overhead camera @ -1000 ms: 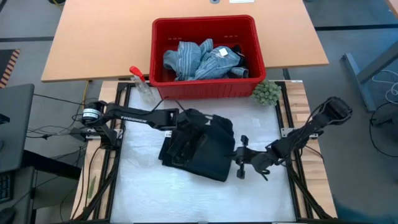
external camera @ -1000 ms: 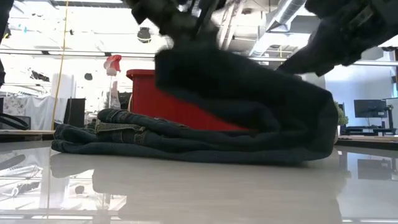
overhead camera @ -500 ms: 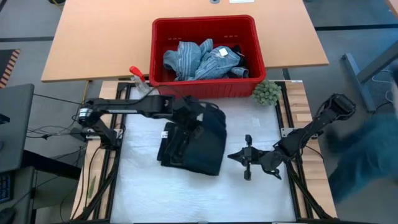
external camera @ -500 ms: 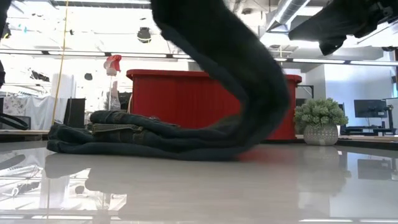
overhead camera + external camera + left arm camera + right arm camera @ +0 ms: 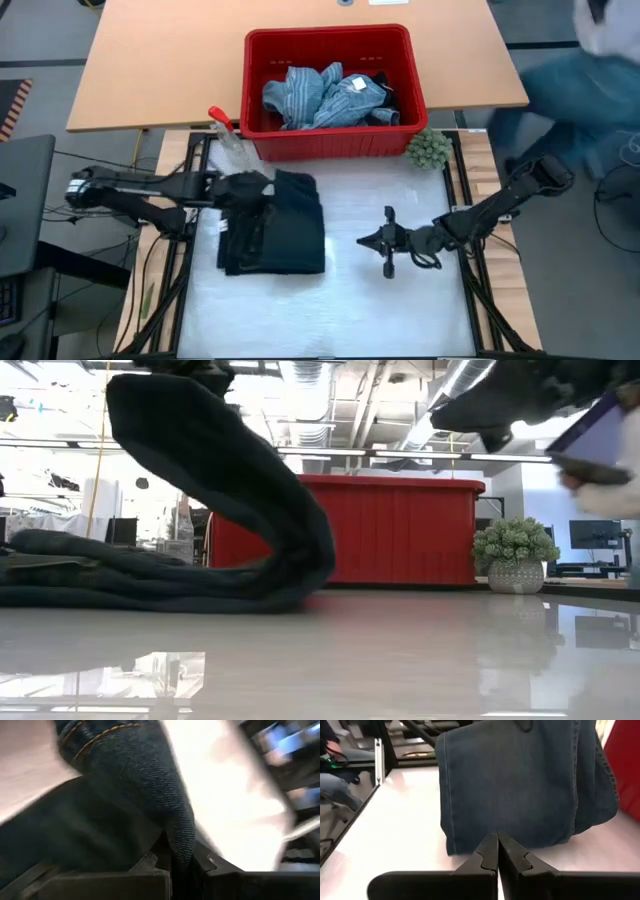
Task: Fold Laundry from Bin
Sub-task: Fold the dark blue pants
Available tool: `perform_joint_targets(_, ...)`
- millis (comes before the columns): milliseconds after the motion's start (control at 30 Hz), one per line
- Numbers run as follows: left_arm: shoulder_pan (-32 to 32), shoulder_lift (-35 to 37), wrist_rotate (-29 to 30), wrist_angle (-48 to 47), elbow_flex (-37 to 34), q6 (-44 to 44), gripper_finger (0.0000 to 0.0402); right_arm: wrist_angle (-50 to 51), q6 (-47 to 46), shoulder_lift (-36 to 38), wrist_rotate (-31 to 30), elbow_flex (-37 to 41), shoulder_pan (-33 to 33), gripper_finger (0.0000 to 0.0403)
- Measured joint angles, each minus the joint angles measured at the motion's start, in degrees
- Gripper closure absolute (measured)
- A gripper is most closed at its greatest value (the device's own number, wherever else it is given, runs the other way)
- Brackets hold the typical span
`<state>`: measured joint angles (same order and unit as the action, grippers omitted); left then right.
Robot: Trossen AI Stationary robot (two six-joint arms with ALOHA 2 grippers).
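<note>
Dark blue jeans (image 5: 285, 235) lie folded on the white table top, left of its middle. My left gripper (image 5: 256, 196) is shut on their upper layer at the pile's far left corner. In the low view that layer (image 5: 230, 470) arches up from the pile. My right gripper (image 5: 386, 243) hangs shut and empty to the right of the jeans, which show ahead of it in the right wrist view (image 5: 520, 785). The red bin (image 5: 408, 62) stands at the far edge with the striped shirt (image 5: 320, 95) and other laundry in it. My left gripper pinches a rounded fold of denim (image 5: 181, 844) between its two fingers (image 5: 150, 865), beside a seam with orange stitching. It comes from the table's left, slanting down. The held part is lifted, and the cloth curves down slack to the pile (image 5: 150, 585) on the table.
A clear spray bottle (image 5: 228, 135) with a red trigger stands left of the bin. A small green potted plant (image 5: 428, 148) sits at the bin's right corner. A person (image 5: 590, 70) moves past the table's far right. Bare white table top lies between the jeans and my right gripper.
My left gripper has drawn back toward the table's left edge and risen a little, keeping its hold. The jeans' upper layer has come over the lower layers, and the pile lies farther left and narrower. My right gripper, shut throughout, has risen slightly, apart from the jeans.
</note>
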<state>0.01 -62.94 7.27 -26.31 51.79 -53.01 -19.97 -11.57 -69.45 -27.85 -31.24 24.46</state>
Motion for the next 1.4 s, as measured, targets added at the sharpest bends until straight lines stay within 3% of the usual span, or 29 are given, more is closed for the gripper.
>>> perform_joint_targets(133,2.4,5.7,-1.0,14.4,-7.7,-0.7,0.0401,-4.7,2.4,-0.8,3.9,0.0,-3.0,0.0376)
perform_joint_targets(300,3.0,3.7,0.1,25.4,-8.6,1.7,0.0401,-14.7,2.7,-6.6,5.9,-0.1,-2.5,0.0377)
perform_joint_targets(567,3.0,-2.6,0.5,28.1,-2.8,8.8,0.0401,-37.8,3.2,-26.6,4.3,-2.9,3.6,0.0377)
perform_joint_targets(833,3.9,-4.7,1.8,37.3,-0.1,9.2,0.0401,-40.3,12.2,-44.0,-9.2,-20.3,8.2,0.0377)
perform_joint_targets(1200,5.5,-4.6,3.8,38.3,1.6,6.7,0.0401,-40.6,29.1,-61.6,-29.4,-46.6,4.9,0.038)
perform_joint_targets(1400,6.2,-4.7,3.3,38.0,1.6,5.8,0.0401,-40.3,35.4,-71.9,-32.3,-58.0,1.6,0.0383)
